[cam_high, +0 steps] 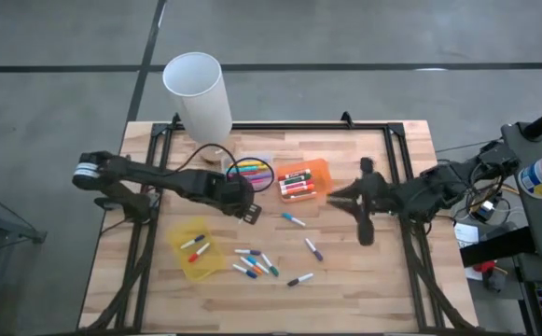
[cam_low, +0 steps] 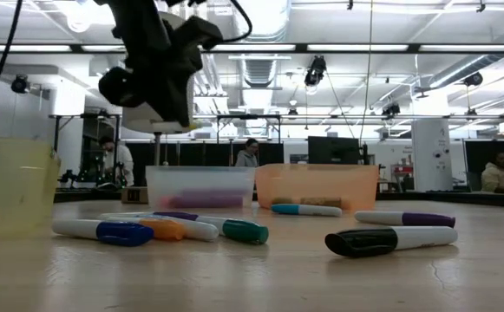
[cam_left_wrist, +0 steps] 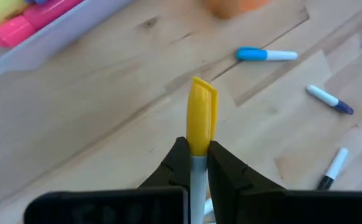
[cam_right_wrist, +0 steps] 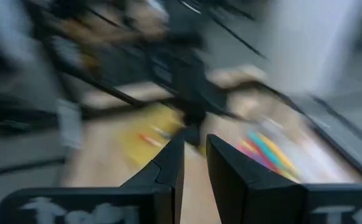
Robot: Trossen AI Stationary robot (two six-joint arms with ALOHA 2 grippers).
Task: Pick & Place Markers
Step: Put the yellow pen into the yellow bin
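Note:
My left gripper (cam_high: 249, 213) (cam_left_wrist: 196, 144) is shut on a marker with a yellow cap (cam_left_wrist: 200, 115) and white body, above bare wood near the clear tray (cam_high: 252, 173), which holds several markers. It hangs high in the low view (cam_low: 152, 78). The orange tray (cam_high: 303, 179) holds several markers, and the yellow tray (cam_high: 196, 247) holds two. Several loose markers (cam_high: 255, 263) lie flat on the table. My right gripper (cam_high: 338, 196) (cam_right_wrist: 194, 149) is beside the orange tray, empty, with a narrow gap between its fingers; its view is blurred. My left gripper pinches the marker between its two fingers (cam_left_wrist: 177, 158), where the yellow cap's base (cam_left_wrist: 198, 142) meets the white body. The marker lies along the fingers, its capped end sticking out past their tips. It is lifted clear of the table.
A tall white cylinder (cam_high: 199, 93) stands at the table's far edge. Single markers lie at the middle (cam_high: 292, 219), right of it (cam_high: 313, 248) and near the front (cam_high: 298, 279). A black frame (cam_high: 396, 187) rims the wooden table. People show in the room behind (cam_low: 499, 173).

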